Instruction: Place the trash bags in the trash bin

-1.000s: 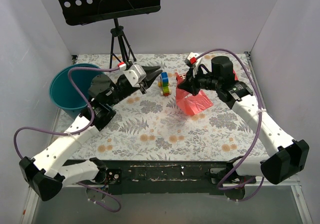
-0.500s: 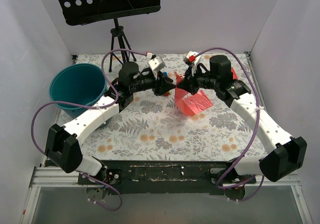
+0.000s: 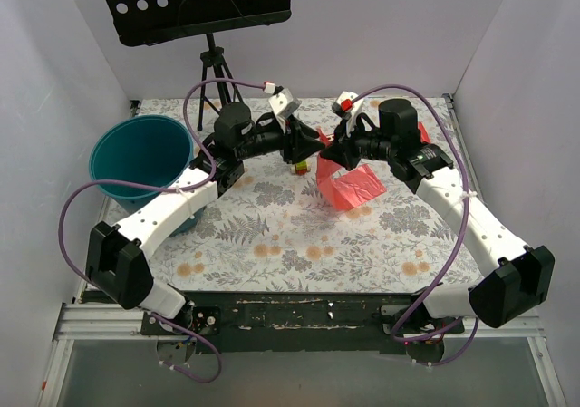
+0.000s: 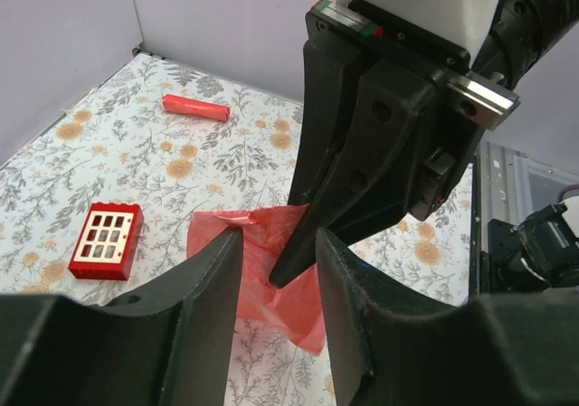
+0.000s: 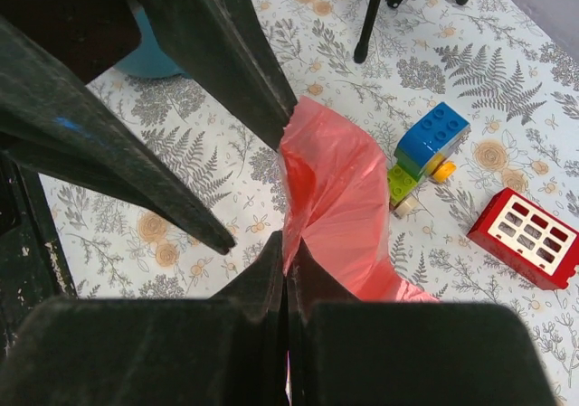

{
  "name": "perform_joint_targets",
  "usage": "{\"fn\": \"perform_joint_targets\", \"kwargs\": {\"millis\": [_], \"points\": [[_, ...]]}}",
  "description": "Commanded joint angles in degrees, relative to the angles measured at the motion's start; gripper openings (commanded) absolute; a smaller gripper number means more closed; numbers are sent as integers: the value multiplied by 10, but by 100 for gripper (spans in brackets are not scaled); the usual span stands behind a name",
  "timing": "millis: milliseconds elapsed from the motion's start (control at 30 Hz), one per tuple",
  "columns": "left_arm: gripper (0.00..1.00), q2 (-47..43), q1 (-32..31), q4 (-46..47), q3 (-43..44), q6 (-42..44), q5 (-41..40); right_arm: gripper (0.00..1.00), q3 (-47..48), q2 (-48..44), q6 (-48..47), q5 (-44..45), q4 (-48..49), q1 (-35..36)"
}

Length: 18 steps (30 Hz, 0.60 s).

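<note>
The right tool (image 5: pixel 286 269) is closed on the pink trash bag (image 3: pixel 352 188), which hangs over the desk (image 3: pixel 272 235) well apart from the trash bin (image 3: pixel 127 189); the left tool (image 4: pixel 279 239), half open, holds nothing.

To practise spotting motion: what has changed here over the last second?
The left gripper swung right, up to the thin pink-red plastic film bag, its jaws now closing. The right gripper stayed shut on that bag; the large round teal plastic bucket did not move.
</note>
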Motion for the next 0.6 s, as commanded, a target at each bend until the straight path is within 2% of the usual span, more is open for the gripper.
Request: {"fn": "perform_joint_targets", "kwargs": {"millis": [0,300,500,567], "points": [[34,15,-1,10,35,5,13,1,32,3,-5,0,19,2],[9,37,-1,-11,52,32,33,1,30,4,-5,0,24,2],[6,40,-1,-1,51,32,26,1,27,1,-6,0,20,2],[11,40,-1,-1,51,30,24,1,28,1,-8,2,19,2]]}}
